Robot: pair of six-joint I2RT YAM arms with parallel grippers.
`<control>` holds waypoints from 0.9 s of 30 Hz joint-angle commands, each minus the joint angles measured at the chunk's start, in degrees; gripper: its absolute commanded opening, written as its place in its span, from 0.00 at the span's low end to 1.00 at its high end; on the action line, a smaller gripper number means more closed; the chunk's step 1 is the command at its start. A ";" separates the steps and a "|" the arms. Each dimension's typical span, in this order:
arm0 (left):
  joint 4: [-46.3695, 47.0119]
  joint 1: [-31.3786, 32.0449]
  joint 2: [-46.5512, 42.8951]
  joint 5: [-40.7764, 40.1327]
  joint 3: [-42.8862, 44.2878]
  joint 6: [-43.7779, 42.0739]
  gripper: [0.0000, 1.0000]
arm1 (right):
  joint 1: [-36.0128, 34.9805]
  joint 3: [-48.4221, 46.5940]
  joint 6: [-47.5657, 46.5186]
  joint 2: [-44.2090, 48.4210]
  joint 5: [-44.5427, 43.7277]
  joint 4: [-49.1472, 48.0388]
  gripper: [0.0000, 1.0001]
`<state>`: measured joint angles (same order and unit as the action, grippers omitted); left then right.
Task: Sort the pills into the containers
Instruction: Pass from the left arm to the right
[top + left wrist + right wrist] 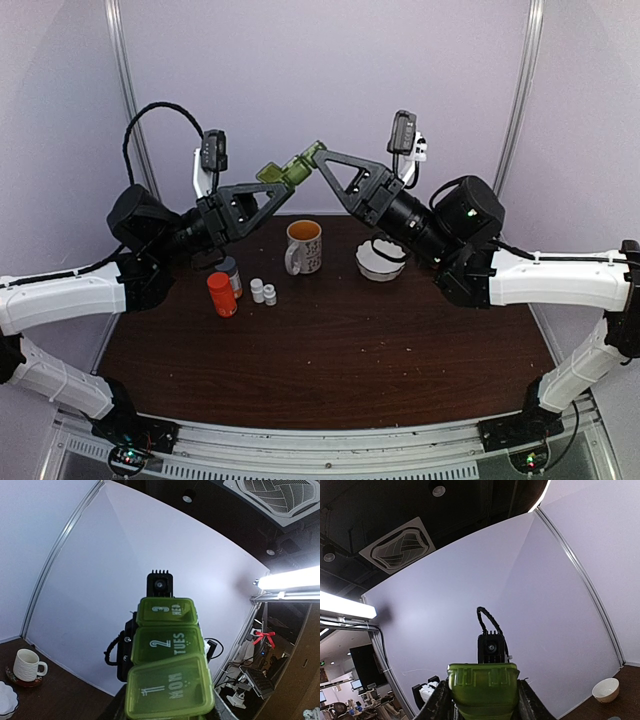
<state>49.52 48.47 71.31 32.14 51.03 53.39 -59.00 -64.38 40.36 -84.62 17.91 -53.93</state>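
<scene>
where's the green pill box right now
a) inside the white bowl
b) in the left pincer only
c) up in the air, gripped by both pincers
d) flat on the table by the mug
c: the pill box hangs in the air with the left pincer clamped on one end and the right pincer on the other.

Green pill box (pixel 288 170) aloft, mug (pixel 303 246) below

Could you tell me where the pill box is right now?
The pill box is in mid-air in the top view, gripped between the left hand and right hand, above the mug.
</scene>
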 commanded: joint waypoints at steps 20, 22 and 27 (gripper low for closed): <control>-9.52 -0.22 -2.20 0.08 0.45 -8.93 0.35 | -0.32 1.76 -3.13 1.63 0.16 1.94 0.00; -9.98 -0.24 -2.05 0.51 0.48 -9.32 0.41 | -0.32 3.15 -3.83 1.74 0.89 0.36 0.00; -8.74 -0.22 -1.59 1.11 -0.24 -9.14 0.68 | -0.32 5.26 -3.73 1.91 1.02 -3.56 0.00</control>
<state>40.60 48.42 69.34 32.60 50.98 46.61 -59.02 -60.71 37.26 -83.83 17.76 -54.70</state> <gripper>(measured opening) 0.592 0.370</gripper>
